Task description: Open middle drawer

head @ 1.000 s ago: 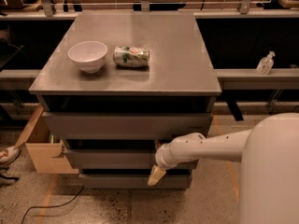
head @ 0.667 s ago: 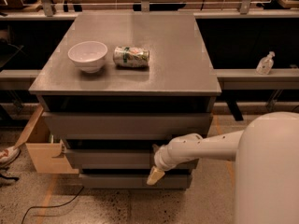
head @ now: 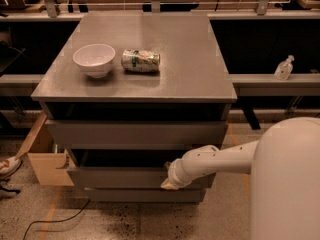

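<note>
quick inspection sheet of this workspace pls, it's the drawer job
surface: grey cabinet top, flat, holds two items
job's things: middle drawer, dark gap above its front panel, seems partly out
clutter: white bowl upright; can lying on its side beside it
grippers: hand at the middle drawer's front, right of centre
cables: black cable on the floor, front left
surroundings: cardboard box left of the cabinet; bottle on the ledge at right

Upper left of frame, on cabinet top (head: 190,59): bowl (head: 94,59), can (head: 140,61) just right of it. Lower centre: middle drawer (head: 115,177) under top drawer (head: 135,133), gripper (head: 170,184) at its front (right of centre). Lower left, beside cabinet: cardboard box (head: 42,159). Right edge: bottle (head: 283,68).
</note>
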